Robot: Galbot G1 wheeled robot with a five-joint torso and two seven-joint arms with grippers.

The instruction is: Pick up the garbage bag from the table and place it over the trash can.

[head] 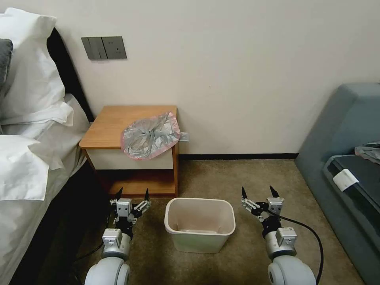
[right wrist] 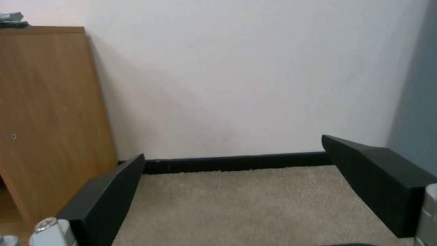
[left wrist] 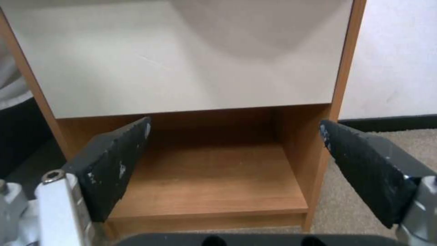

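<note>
The garbage bag (head: pixel 149 135), crumpled grey plastic with a pink edge, lies on the right front part of the table (head: pixel 111 122) and hangs a little over the white drawer front. The beige trash can (head: pixel 200 223) stands upright on the carpet in front of the table, with no bag on it. My left gripper (head: pixel 132 193) is open, low to the left of the trash can, facing the table's lower shelf (left wrist: pixel 214 181). My right gripper (head: pixel 258 191) is open too, low to the right of the trash can, facing the wall. Both hold nothing.
A bed with white pillows (head: pixel 27 130) runs along the left, close to the table. A grey-blue sofa (head: pixel 348 166) stands at the right. Open carpet (head: pixel 237 174) lies between the table and the sofa. A wall with a black skirting (right wrist: pixel 237 162) is behind.
</note>
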